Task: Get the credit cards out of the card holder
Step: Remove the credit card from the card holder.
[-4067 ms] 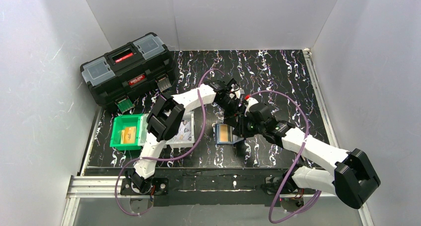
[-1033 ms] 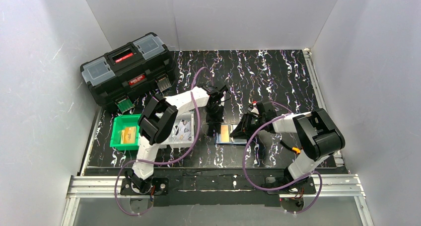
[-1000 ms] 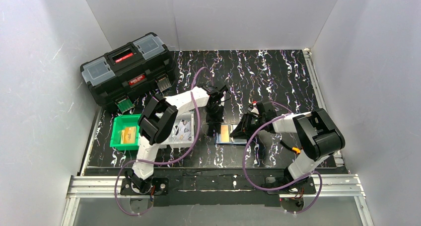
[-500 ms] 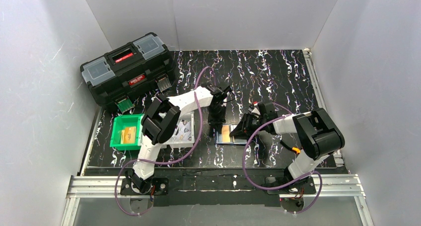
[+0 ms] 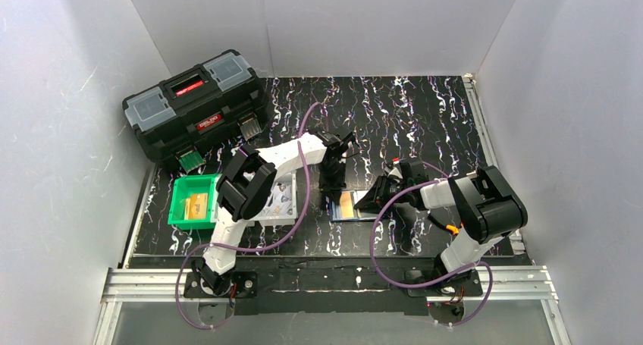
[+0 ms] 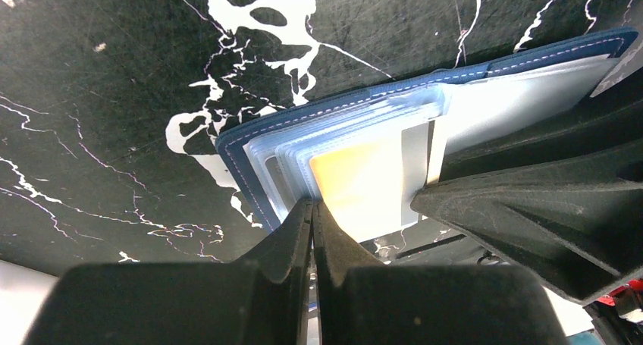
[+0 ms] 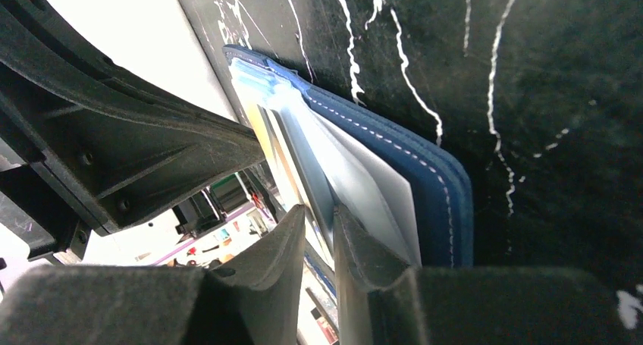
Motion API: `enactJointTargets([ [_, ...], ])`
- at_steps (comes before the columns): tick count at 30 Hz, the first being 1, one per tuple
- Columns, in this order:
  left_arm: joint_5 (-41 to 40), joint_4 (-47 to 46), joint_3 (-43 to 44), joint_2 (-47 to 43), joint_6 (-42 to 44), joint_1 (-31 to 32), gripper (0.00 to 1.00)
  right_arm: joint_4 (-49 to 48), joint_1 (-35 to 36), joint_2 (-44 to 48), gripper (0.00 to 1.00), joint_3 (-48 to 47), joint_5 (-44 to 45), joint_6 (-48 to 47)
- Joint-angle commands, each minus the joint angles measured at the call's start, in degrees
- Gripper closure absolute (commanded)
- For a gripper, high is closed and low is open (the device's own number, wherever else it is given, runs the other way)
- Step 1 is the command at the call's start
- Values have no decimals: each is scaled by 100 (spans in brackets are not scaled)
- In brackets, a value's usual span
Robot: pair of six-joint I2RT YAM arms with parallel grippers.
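On the black marbled counter (image 5: 425, 117), left jaws sit pressed together at the yellow-orange flat card (image 6: 364, 186) in the navy-blue soft bifold holder (image 7: 443, 201); right jaws pinch its pale pocket (image 7: 379, 193).

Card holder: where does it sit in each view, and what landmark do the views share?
Top external: card holder lies at picture centre, on the black white-veined tabletop.
Left wrist: centre to upper right, navy edge uppermost, clear pockets fanned below it.
Right wrist: centre, navy cover on the right, pockets to its left.
Shared landmark: the white-veined tabletop.
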State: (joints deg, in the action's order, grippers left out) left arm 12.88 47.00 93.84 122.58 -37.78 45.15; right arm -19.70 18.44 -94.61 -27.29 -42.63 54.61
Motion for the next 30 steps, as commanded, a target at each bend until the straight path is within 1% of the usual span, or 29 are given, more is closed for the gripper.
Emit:
enactJointTargets([
  [1,-695,159,-336,518,-6,83,100,-283,-37,-13,73,103,-65,117],
  [11,-658,144,-322,547,-9,79,100,261,-42,392,73,29,254,-173],
  [17,-592,112,-334,552,2,79,100,253,-42,248,73,-21,175,-224],
  [21,-526,70,-342,562,12,74,100,109,-42,77,75,-31,79,-180],
  [27,-495,30,-373,551,18,75,100,-30,-42,-72,84,-66,-22,-107],
  [30,-561,10,-403,515,11,76,100,-18,-37,-36,94,-66,-1,-105],
])
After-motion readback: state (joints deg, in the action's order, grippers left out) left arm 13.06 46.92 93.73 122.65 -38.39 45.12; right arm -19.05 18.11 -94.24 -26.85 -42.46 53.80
